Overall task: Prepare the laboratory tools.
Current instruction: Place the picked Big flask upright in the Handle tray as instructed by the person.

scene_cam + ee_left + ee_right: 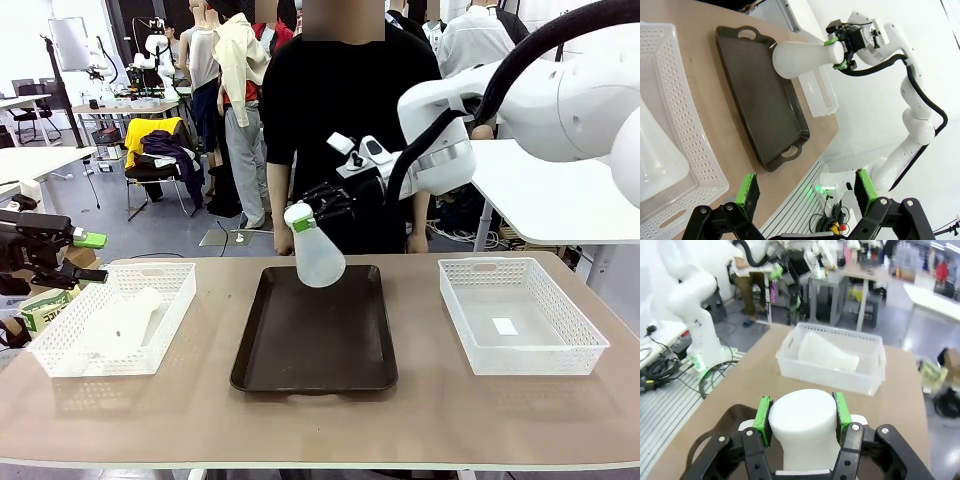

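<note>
While my right tool (305, 213) clenched a flask (320, 258) over the tray (300, 350), left tool (92, 256) released, I judged setting it down next.

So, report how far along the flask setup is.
Done: nothing set down yet, it seems. In hand: the right gripper is shut on the neck of the first flask, holding it tilted above the brown tray. Left: setting it down, probably there, then the second flask, lying in the left basket; the left gripper hangs open, holding nothing.
</note>
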